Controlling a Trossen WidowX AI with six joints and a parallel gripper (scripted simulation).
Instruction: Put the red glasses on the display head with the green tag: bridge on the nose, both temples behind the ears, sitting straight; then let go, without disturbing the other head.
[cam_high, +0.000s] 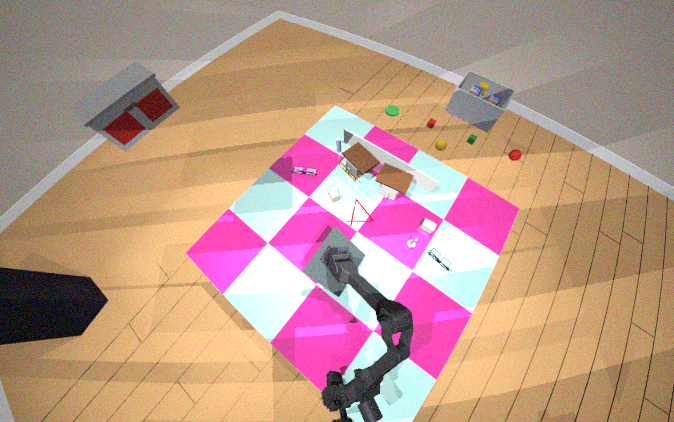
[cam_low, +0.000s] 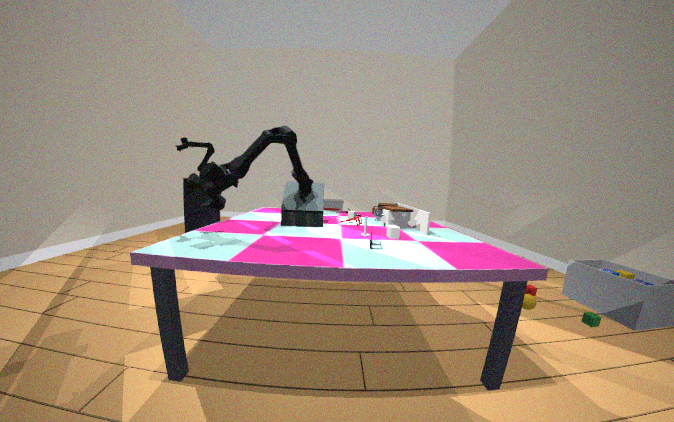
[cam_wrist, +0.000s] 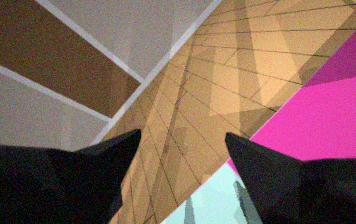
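Observation:
The red glasses (cam_high: 360, 220) (cam_low: 357, 219) lie flat on the checkered table (cam_high: 235, 245) (cam_low: 310, 272), just beyond the grey arm base block (cam_high: 320, 265) (cam_low: 302, 212). Two brown-topped display heads (cam_high: 360, 157) (cam_high: 395, 177) (cam_low: 395, 212) stand further back in front of a white panel (cam_high: 425, 180). I cannot make out a green tag on either. My gripper (cam_high: 336, 395) (cam_low: 181, 145) (cam_wrist: 183, 135) is open and empty. It hangs off the table's near edge, far from the glasses, and the wrist view shows only floor, wall and a table corner.
Black glasses (cam_high: 440, 258) (cam_low: 375, 244), pink-black glasses (cam_high: 304, 171), two white cubes (cam_high: 334, 193) (cam_high: 428, 226) and a white peg (cam_high: 412, 243) (cam_low: 365, 227) lie on the table. A grey bin (cam_high: 470, 112) (cam_low: 610, 297), small coloured toys and a red cabinet (cam_high: 131, 107) are on the floor.

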